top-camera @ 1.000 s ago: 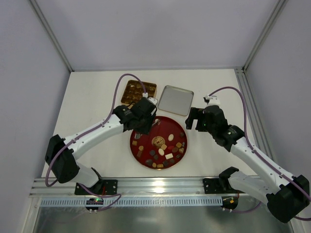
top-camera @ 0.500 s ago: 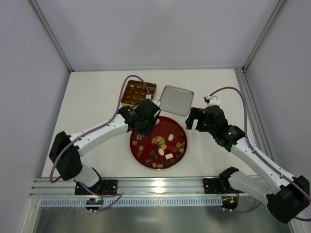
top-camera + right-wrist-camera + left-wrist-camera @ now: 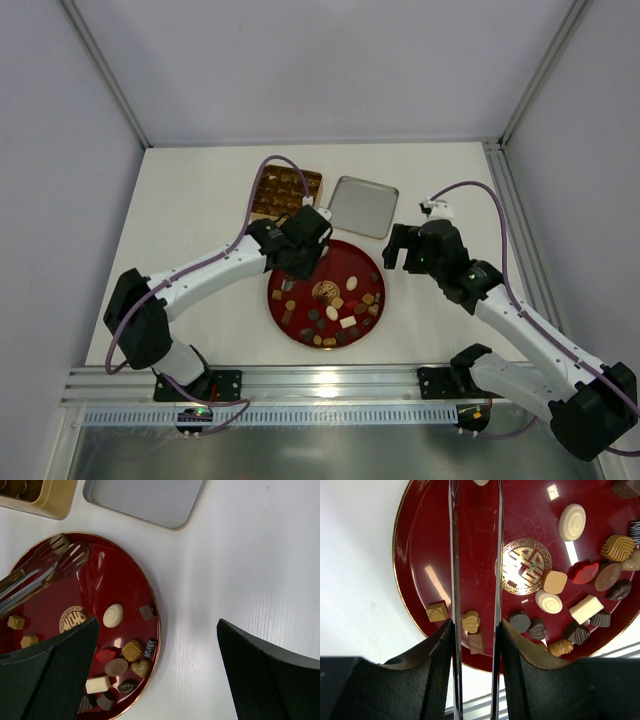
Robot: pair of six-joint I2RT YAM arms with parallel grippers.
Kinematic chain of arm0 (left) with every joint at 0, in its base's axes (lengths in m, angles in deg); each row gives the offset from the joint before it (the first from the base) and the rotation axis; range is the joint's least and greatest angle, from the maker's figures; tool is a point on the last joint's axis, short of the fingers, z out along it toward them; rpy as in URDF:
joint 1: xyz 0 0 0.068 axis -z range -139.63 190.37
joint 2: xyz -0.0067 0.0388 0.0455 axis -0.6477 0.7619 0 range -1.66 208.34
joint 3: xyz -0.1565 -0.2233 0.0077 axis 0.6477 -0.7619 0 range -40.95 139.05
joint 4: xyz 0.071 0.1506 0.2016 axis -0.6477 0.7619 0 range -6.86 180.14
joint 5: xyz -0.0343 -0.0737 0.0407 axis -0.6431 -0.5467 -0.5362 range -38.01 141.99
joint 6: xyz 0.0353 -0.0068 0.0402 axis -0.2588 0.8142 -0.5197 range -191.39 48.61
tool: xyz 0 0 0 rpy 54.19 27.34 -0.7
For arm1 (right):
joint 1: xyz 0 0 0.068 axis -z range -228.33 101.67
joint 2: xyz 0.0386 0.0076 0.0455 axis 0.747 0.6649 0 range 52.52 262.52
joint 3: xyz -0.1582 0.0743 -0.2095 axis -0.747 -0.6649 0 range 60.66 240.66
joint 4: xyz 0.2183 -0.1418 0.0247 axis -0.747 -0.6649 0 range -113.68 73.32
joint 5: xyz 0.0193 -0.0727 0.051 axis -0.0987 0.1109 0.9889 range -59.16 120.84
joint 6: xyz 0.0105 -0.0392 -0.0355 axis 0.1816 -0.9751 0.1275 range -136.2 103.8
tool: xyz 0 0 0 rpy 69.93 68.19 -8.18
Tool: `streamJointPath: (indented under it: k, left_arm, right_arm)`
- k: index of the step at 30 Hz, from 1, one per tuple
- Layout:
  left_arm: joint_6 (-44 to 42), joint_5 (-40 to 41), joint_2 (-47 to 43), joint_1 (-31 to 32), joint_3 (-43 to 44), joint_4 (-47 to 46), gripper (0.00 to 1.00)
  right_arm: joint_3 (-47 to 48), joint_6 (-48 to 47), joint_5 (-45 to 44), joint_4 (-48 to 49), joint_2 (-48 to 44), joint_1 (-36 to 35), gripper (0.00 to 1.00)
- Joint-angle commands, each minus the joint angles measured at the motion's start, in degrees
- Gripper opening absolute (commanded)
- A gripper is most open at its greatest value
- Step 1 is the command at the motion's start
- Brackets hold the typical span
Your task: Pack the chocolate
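Note:
Several chocolates (image 3: 340, 310) lie on the round dark-red plate (image 3: 345, 262), mostly in its near half. My left gripper (image 3: 300, 252) hangs over the plate's far left part, shut on a pair of metal tongs (image 3: 454, 555). The tongs' blades run forward between my fingers (image 3: 440, 650). Their slotted tips (image 3: 67, 552) reach the plate's far rim, and a pale piece (image 3: 481, 482) shows between them. A cream swirl chocolate (image 3: 571, 521) rests near the gold emblem. My right gripper (image 3: 400, 245) stands open above bare table, right of the plate (image 3: 115, 580).
A square gold tin (image 3: 285, 190) with chocolates in its cells stands behind the plate. Its lid (image 3: 361, 206) lies upside down to the right of it. Grey walls and metal posts enclose the table, and a rail runs along the near edge.
My left arm has moved the tongs only very slightly. The right arm has hardly moved.

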Motion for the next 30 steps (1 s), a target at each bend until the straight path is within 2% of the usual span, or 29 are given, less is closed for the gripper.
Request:
streamJointPath:
  k: [1,6,19,30]
  left_arm:
    - [-0.21,1.30,0.39,0.38,1.21,-2.07,0.40]
    - [-0.30,1.30,0.48,0.47,1.12,-2.07,0.39]
    - [-0.57,1.39,-0.05,0.47,1.47,-1.90,0.30]
    - [-0.65,1.57,-3.30,0.47,2.44,0.21,0.29]
  right_arm:
    - [-0.16,0.08,-0.33,1.93,-1.39,0.27,1.00]
    - [-0.17,0.17,-0.25,1.93,-1.48,0.27,1.00]
    - [-0.43,0.08,-0.33,1.84,-1.75,0.45,1.00]
    - [-0.69,0.34,0.02,2.02,-1.48,0.45,1.00]
